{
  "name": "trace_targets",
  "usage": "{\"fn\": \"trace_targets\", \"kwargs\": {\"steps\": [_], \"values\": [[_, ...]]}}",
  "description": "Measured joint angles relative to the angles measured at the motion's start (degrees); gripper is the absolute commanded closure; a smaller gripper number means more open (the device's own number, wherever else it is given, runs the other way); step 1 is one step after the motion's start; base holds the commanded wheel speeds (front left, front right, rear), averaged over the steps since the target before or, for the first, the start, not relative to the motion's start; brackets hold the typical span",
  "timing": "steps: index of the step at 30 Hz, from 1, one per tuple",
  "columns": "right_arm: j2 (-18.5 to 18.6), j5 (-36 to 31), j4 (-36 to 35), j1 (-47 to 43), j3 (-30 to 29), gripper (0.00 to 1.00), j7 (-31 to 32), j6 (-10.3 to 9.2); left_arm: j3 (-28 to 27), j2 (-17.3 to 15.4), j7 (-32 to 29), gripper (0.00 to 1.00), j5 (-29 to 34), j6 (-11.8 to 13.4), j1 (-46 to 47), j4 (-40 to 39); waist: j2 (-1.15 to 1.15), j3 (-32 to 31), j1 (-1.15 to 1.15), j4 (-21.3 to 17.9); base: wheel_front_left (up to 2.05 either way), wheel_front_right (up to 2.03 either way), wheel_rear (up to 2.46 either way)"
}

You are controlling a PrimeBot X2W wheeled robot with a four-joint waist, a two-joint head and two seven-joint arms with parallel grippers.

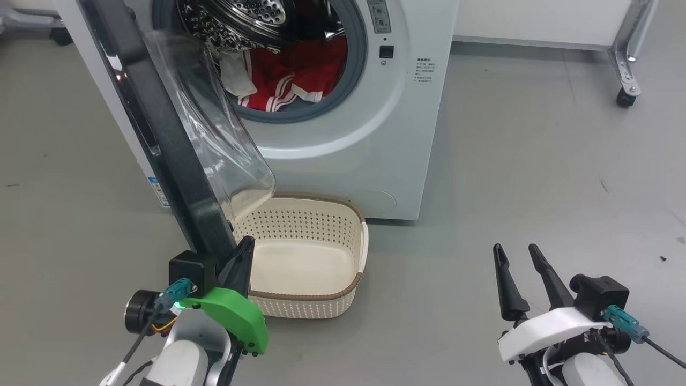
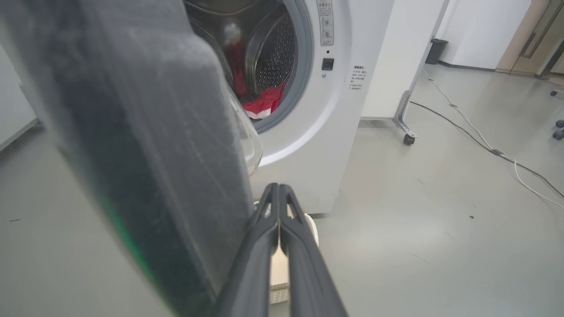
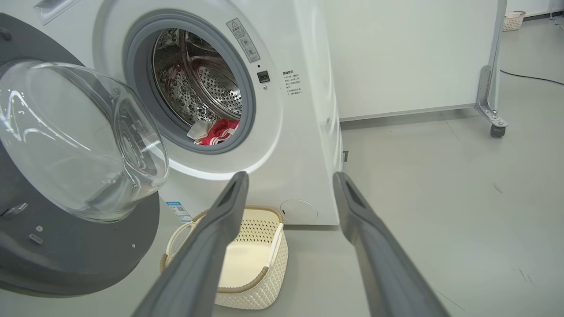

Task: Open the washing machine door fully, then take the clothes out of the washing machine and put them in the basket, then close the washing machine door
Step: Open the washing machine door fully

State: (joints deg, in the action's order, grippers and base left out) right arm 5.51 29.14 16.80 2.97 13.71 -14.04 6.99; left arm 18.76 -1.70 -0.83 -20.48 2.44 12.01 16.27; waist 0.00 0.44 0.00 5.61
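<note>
The white washing machine (image 1: pixel 375 134) stands with its round port uncovered. The washing machine door (image 1: pixel 166 145) hangs open to the left, black rim edge-on and glass bowl (image 3: pixel 79 141) bulging inward. Red clothes (image 1: pixel 300 75) with white stripes lie in the steel drum, also seen as clothes (image 3: pixel 216 132). The cream basket (image 1: pixel 316 296) sits empty on the floor below the port. My left gripper (image 1: pixel 244 252) is shut on nothing, right beside the door's (image 2: pixel 132 132) lower rim on its inner side, above the basket's near left corner. My right gripper (image 1: pixel 516 249) stands open, far right of the basket.
A white partition on castors (image 1: pixel 624 80) stands behind the machine to the right. Cables (image 2: pixel 484 147) run over the grey floor farther right, and a dark bin (image 2: pixel 436 50) is at the back. The floor between the basket and my right gripper (image 3: pixel 291 176) is bare.
</note>
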Motion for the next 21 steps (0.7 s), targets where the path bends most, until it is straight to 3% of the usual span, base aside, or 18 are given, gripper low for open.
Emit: {"fn": "trace_targets", "kwargs": {"steps": [21], "values": [[0.07,0.00,0.08,-0.90,0.66,0.00,0.00,0.00,-1.83,0.00,1.16,1.00,-1.22,0.41,-0.05,0.78,0.00,-0.41,0.00,6.95,0.00,0.00,0.00]]}}
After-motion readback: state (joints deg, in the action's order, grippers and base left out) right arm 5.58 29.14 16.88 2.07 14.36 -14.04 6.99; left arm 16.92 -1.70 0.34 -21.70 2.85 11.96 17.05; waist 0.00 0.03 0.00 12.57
